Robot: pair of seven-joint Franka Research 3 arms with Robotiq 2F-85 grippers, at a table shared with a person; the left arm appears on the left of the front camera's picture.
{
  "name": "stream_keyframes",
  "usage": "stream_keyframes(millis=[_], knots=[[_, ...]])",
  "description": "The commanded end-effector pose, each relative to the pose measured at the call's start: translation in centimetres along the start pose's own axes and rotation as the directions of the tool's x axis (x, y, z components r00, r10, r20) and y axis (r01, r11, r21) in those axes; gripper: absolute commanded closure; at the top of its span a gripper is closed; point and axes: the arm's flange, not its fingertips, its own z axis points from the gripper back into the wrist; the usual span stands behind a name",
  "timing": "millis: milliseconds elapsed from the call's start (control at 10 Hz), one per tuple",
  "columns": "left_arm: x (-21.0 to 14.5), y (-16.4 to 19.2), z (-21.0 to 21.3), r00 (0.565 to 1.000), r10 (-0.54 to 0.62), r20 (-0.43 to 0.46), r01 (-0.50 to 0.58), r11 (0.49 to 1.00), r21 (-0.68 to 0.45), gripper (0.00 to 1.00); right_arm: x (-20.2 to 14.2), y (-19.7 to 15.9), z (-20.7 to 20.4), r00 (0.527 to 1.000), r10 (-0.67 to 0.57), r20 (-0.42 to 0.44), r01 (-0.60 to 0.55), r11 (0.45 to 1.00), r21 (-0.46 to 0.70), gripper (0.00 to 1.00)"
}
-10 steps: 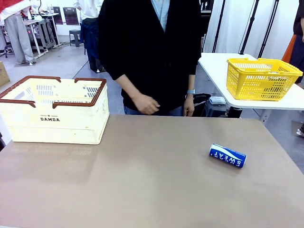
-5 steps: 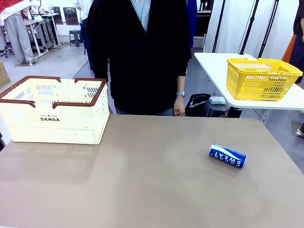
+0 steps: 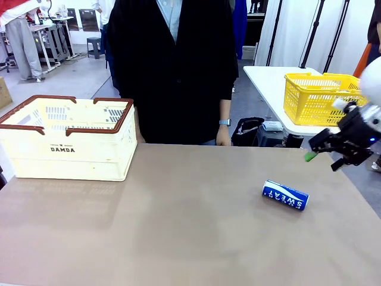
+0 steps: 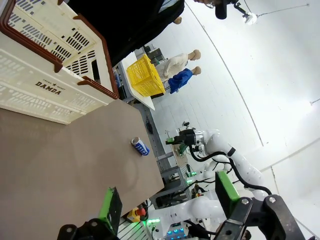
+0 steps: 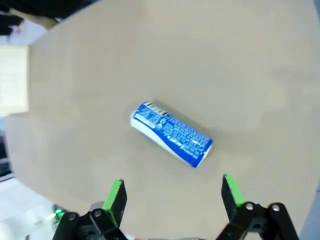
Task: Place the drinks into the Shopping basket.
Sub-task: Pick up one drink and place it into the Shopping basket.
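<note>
A single drink, a blue-and-white can marked "SWEAT", lies on its side on the right part of the brown table. My right gripper hovers open in the air a little above and to the right of it. In the right wrist view the can lies just beyond the open right gripper, apart from both green pads. The cream Shopping basket stands at the table's far left. The left gripper is open with nothing in it, far from the basket and the can.
A person in dark clothes stands at the far edge, one hand hanging near the table. A yellow mesh basket sits on a white side table at the back right. Bare tabletop lies between the basket and the can.
My right arm has come into the front view from the right edge, above the can. The person has lowered one hand from in front of the body and stands straighter. The can has stayed put.
</note>
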Motion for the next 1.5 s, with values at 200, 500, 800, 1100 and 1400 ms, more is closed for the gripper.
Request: stream_keyframes(millis=[200,500,800,1100,1400], knots=[[0.1,-0.2,0.1,1.0,-0.014,0.013,0.014,1.0,-0.025,0.0,-0.6,4.0,-4.6,0.995,0.094,-0.011,-0.095,0.975,-0.2,0.0],[0.1,-0.2,0.1,1.0,-0.014,0.013,0.014,1.0,-0.025,0.0,-0.7,3.9,-4.7,0.992,0.12,-0.034,-0.124,0.978,-0.167,0.0],[0.1,-0.2,0.1,1.0,-0.014,0.013,0.014,1.0,-0.025,0.0,-0.8,4.2,-5.2,0.993,0.11,-0.037,-0.114,0.98,-0.163,0.0],[0.1,-0.2,0.1,1.0,-0.014,0.013,0.014,1.0,-0.025,0.0,-1.0,4.8,-6.9,0.77,0.634,-0.064,-0.637,0.763,-0.108,0.0],[0.1,-0.2,0.1,1.0,-0.014,0.013,0.014,1.0,-0.025,0.0,-1.1,6.2,-8.4,0.524,0.842,-0.125,-0.849,0.529,0.005,0.0]])
